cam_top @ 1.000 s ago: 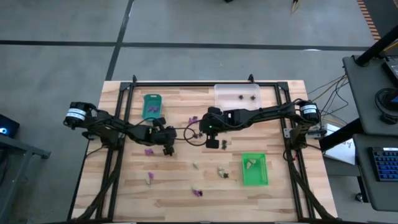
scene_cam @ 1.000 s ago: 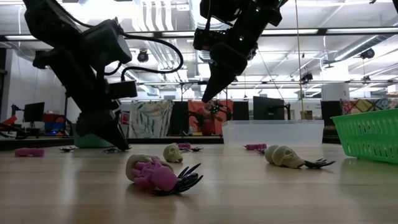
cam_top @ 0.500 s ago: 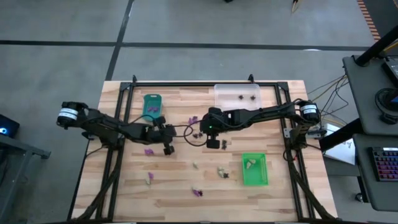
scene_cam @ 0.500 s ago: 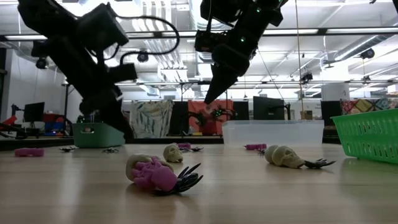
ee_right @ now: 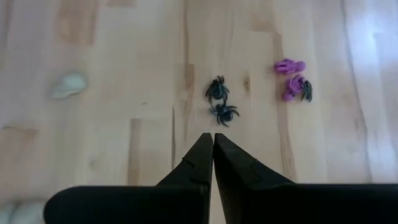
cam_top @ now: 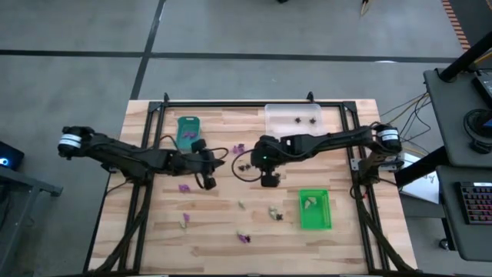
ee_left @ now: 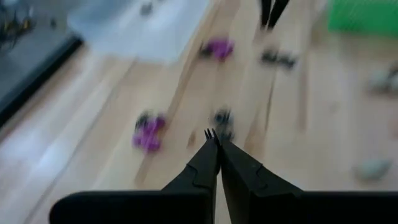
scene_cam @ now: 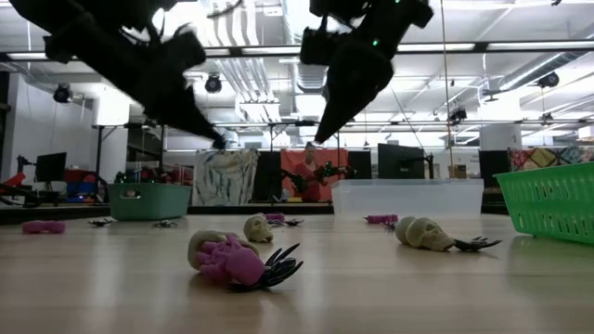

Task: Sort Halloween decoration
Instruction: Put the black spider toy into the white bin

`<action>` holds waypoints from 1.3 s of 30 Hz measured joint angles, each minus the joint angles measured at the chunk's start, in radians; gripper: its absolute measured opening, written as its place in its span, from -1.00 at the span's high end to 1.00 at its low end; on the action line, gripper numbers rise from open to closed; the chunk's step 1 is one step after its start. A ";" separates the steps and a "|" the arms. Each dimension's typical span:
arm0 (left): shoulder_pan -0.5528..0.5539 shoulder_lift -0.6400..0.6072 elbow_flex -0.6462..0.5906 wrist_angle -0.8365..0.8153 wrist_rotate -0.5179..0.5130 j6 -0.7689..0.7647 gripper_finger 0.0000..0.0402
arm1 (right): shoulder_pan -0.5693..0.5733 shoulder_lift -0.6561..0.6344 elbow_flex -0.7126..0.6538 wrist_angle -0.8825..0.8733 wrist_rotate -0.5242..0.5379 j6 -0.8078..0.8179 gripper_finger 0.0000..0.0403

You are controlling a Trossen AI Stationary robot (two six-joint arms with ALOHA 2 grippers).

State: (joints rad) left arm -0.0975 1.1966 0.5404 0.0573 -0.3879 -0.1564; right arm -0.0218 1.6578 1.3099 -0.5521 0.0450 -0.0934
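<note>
Tiny purple, black and cream trinkets lie scattered on the wooden table. Two black spiders (ee_right: 221, 102) and purple pieces (ee_right: 291, 78) lie ahead of my right gripper (ee_right: 213, 135). It hangs shut and holds nothing above the table's middle (cam_top: 256, 163). My left gripper (ee_left: 213, 134) is shut and raised left of centre (cam_top: 217, 160), slanting down toward the right. A tiny black spiky trinket (ee_left: 209, 132) shows at its tips. In the low view both grippers (scene_cam: 220, 142) (scene_cam: 320, 141) hang well above the tabletop. My left gripper pinches the tiny black spiky trinket (ee_left: 209, 132) at the very ends of its two fingers. The fingers slant down from the table's left. The trinket is lifted clear of the table. Which part of it is held is too small to tell.
A teal tray (cam_top: 188, 123) stands far left, a clear tray (cam_top: 292, 117) at the far middle, a green basket (cam_top: 315, 209) at the right. Loose trinkets lie near the front: a purple and cream cluster (scene_cam: 237, 260), a cream skull (scene_cam: 422, 232), and a purple piece (cam_top: 184, 187).
My left gripper has risen from the tabletop to well above it. It has tipped from pointing steeply down to a shallower slant toward the right. My right gripper has stayed about where it was.
</note>
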 joint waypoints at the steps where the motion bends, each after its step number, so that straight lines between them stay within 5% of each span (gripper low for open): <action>1: 0.000 -0.004 0.000 0.040 0.010 0.017 1.00 | 0.003 -0.019 -0.008 0.002 -0.001 -0.001 0.96; 15: 0.043 0.081 0.009 0.540 0.046 0.248 1.00 | 0.048 -0.368 -0.296 0.136 -0.001 0.035 0.96; 27: 0.180 0.376 0.293 0.550 0.191 0.377 1.00 | 0.049 -0.610 -0.465 0.234 -0.001 0.110 0.96; 39: 0.318 0.680 0.554 0.536 0.224 0.310 1.00 | 0.051 -0.644 -0.496 0.245 -0.001 0.121 0.96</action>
State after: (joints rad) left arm 0.2205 1.8770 1.0945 0.5932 -0.1642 0.1539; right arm 0.0288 1.0134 0.8143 -0.3067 0.0444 0.0275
